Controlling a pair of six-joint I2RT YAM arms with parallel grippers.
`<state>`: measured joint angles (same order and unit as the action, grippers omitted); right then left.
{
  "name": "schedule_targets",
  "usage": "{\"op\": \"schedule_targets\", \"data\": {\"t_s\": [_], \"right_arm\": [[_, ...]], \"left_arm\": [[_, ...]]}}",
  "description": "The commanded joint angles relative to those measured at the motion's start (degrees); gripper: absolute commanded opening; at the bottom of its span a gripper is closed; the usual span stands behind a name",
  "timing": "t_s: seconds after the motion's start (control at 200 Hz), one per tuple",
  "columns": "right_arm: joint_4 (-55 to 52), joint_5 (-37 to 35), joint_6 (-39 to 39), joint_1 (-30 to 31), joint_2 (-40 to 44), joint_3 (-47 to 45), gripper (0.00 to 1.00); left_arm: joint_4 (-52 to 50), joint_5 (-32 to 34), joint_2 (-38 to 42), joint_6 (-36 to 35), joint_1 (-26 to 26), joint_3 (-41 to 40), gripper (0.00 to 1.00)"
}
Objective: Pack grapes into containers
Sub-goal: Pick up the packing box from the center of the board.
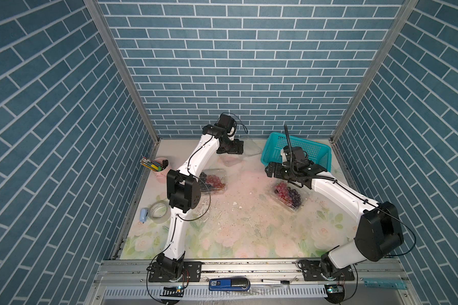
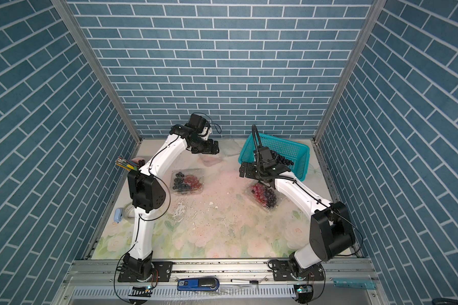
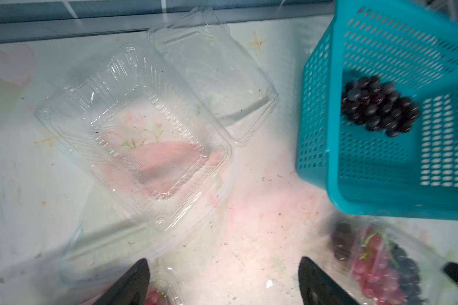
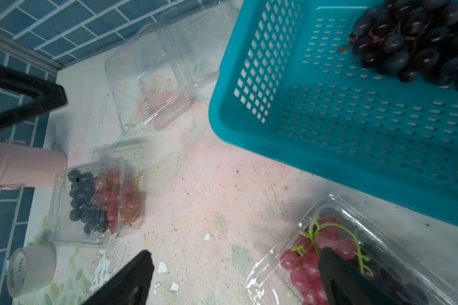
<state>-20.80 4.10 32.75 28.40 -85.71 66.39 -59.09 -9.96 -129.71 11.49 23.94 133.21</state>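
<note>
Left and right jaws apart, empty; bare tabletop [image 3: 251, 211] between open container [image 3: 143, 137] rim and basket [image 3: 315, 118] wall

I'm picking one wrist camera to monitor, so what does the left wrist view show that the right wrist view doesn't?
Only the left wrist view shows the dark grape bunch whole inside the teal basket; the right wrist view crops it. Only the right wrist view shows the pink pen cup, the tape roll and the whole packed container by the cup. Both show the empty open container, the basket and the packed container near the basket.
</note>
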Motion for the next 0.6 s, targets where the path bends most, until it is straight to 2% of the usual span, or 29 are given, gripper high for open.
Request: {"op": "schedule_targets", "data": {"t_s": [0.0,0.23,0.335,0.46,0.595], "right_arm": [[1.55,2.52,0.82,-1.53,3.79,-1.32,0.99],[1.51,4.51,0.57,-3.14,7.22,-3.59,0.99],[1.35,5.34,0.65,-3.61,7.73,-4.42,0.99],[1.79,6.18,1.08,-4.14,7.95,-5.56,0.98],[1.9,6.88,1.52,-4.58,7.5,-5.75,0.98]], "left_arm": [[-6.33,8.34,-4.78,-6.84,1.97,3.04,0.89],[-1.53,13.94,-10.19,-8.5,4.01,6.01,0.87],[-1.84,16.11,-13.38,-8.82,4.01,9.8,0.87],[-2.44,17.34,-17.14,-9.81,3.92,14.18,0.86],[-1.7,17.47,-18.75,-10.43,3.83,14.62,0.82]]}}
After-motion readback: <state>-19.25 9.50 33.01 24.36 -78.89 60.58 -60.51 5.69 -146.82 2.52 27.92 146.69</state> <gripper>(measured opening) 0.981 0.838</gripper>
